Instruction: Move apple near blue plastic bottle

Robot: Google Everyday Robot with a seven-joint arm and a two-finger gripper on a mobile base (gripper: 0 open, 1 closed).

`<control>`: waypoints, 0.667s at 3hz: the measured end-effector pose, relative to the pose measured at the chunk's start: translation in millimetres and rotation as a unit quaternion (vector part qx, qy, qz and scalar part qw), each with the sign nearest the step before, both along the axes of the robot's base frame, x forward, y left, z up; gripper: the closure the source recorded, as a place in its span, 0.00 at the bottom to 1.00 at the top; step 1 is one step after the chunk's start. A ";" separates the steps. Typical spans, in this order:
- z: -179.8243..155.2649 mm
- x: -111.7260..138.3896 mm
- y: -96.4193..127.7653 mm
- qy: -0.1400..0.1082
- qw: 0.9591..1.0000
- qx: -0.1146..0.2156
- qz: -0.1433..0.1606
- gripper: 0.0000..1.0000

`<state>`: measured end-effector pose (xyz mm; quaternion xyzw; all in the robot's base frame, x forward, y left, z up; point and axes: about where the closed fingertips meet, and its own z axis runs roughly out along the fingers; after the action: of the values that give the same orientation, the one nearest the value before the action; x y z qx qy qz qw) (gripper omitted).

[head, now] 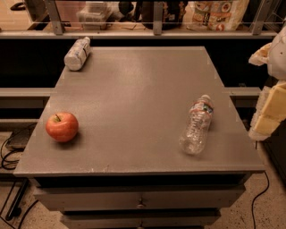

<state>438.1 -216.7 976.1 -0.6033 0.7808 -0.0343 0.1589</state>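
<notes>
The apple [62,126], red-orange with a short stem, sits near the front left corner of the grey table [138,98]. The blue plastic bottle [77,54], short with a broad whitish label, lies on its side at the table's far left corner. My gripper [271,110] shows as pale cream and white parts at the right edge of the camera view, off the table's right side. It is far from both the apple and the bottle and holds nothing that I can see.
A longer clear crinkled bottle [197,124] with a red-and-blue band lies on its side at the table's right. A shelf with bags and containers [214,13] runs behind the table. Cables [9,156] lie on the floor at left. Drawers [140,199] sit below the tabletop.
</notes>
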 end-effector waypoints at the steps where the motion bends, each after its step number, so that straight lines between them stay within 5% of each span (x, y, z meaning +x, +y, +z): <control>1: 0.0 0.0 0.0 0.000 1.000 0.000 0.000 0.00; 2: -6.9 1.8 8.7 -0.002 0.999 0.039 0.020 0.00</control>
<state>440.0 -208.0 969.3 -0.6122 0.7689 -0.0019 0.1846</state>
